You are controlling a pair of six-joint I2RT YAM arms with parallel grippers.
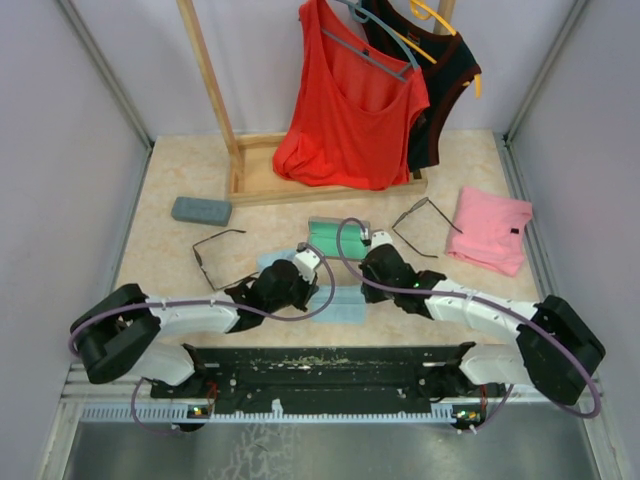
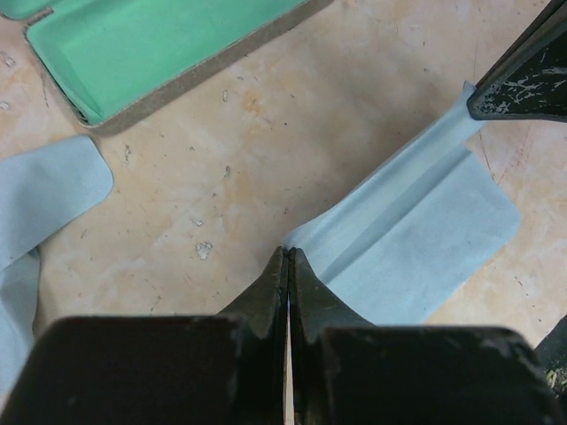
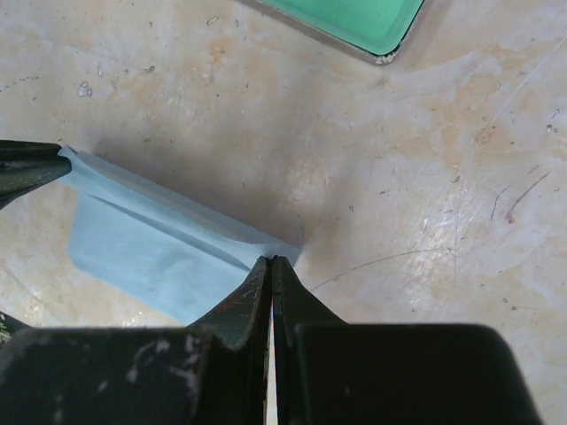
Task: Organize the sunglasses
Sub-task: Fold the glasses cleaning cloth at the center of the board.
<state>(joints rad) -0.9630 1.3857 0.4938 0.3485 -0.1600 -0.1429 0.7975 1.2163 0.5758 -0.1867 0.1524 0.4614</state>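
Two pairs of sunglasses lie on the table, one at the left (image 1: 216, 256) and one at the right (image 1: 424, 224); neither shows in the wrist views. A light blue cloth (image 1: 346, 304) is stretched between my two grippers. My left gripper (image 2: 289, 252) is shut on one corner of it (image 2: 416, 221) and sits at its left end in the top view (image 1: 318, 294). My right gripper (image 3: 271, 259) is shut on the other corner (image 3: 142, 239), at the right end (image 1: 372, 290). An open case with a green lining (image 1: 335, 238) lies just beyond the cloth.
A closed grey case (image 1: 200, 210) lies at the back left. A second blue cloth (image 1: 272, 262) lies left of the open case. A folded pink garment (image 1: 490, 230) lies at the right. A wooden rack (image 1: 250, 180) with red and black tops stands at the back.
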